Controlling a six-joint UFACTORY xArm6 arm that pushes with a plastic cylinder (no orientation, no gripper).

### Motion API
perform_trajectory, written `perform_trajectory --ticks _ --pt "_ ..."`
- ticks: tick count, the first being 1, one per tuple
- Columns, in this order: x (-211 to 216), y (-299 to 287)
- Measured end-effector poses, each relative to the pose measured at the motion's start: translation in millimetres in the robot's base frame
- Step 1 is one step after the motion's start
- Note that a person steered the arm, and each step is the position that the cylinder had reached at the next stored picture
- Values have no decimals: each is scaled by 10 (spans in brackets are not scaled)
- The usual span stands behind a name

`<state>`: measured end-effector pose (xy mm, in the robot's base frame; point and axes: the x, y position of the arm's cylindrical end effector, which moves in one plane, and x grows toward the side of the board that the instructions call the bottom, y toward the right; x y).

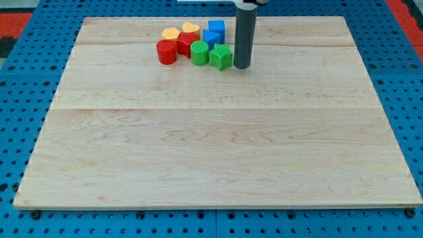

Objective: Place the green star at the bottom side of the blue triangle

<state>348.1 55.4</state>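
Note:
The green star [221, 57] lies near the view's top, at the right end of a tight cluster of blocks. My tip [242, 67] rests on the board just right of the green star, close to it or touching it. A blue block [212, 38], possibly the blue triangle, sits just above the star, and a blue cube [216, 28] lies above that. A green round block [199, 52] touches the star's left side.
The cluster also holds a red cylinder [166, 52], a red block [186, 44], a yellow block [172, 34] and a yellow heart [190, 28]. The wooden board [218, 145] lies on a blue pegboard surface.

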Motion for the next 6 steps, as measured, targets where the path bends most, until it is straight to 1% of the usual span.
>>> perform_trajectory --ticks 1,2,3,4,5,6 --pt "173 42" --pt "-64 550" --pt "-598 372" --pt "-402 -152" --pt "39 -542" --pt "335 -739"
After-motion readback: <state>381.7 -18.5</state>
